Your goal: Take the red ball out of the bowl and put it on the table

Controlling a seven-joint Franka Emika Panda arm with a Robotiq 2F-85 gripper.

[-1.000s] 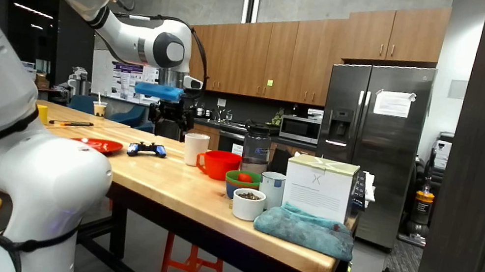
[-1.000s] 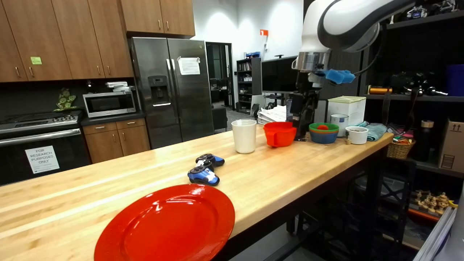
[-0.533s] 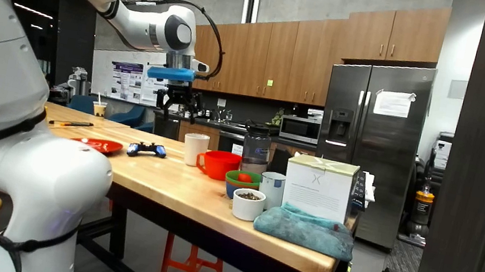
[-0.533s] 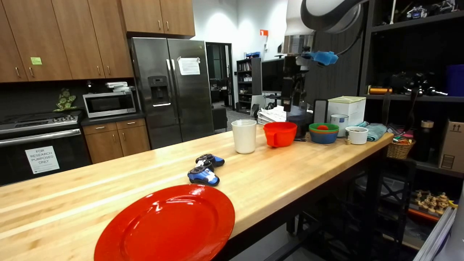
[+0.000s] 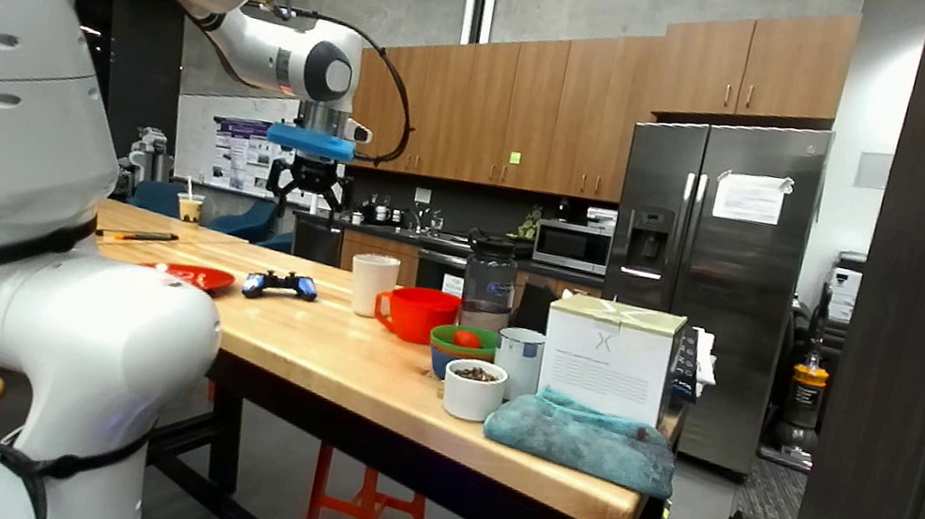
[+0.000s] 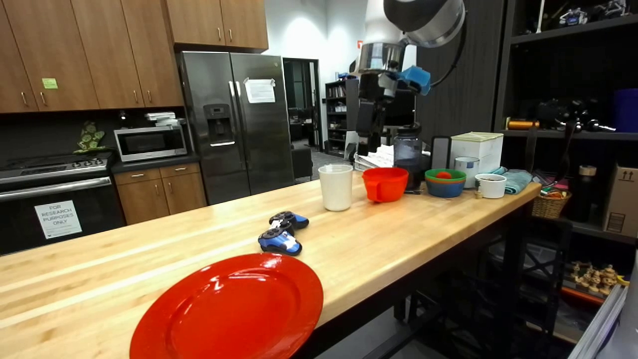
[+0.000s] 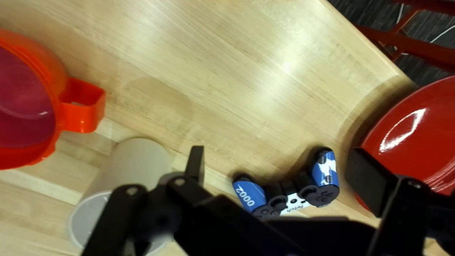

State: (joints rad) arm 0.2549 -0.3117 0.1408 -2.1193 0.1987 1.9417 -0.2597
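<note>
Begin with the table (image 6: 349, 239), running under the green bowl (image 5: 443, 339) and far out to one side of it, presumably the side meant for the set-down. Come next to the pincer (image 5: 307, 208), high over the table on that long side, well apart from the bowl. Spread wide, gripping nothing: likely so wide to straddle something small and round, so high to pass over other things. Turn to the plate (image 6: 227, 309), far from the bowl on the long side. Then to the red cup (image 6: 385, 185), just beside the bowl, apparently bunched with it for tidiness. Find the bowl itself stacked over a blue bowl (image 6: 445, 190), probably to save room, possibly apt to rock if bumped. Note the controller (image 7: 291, 199), well apart from the bowl on the long side, in the wrist view between the fingers (image 7: 196, 163). End at the ball (image 5: 466, 339), inside the bowl, partly visible above the near rim in both exterior views. Lies lower than the pincer, well off sideways, outside the wrist view; likely calls for a sweep across to the bowl, then a straight drop.
</note>
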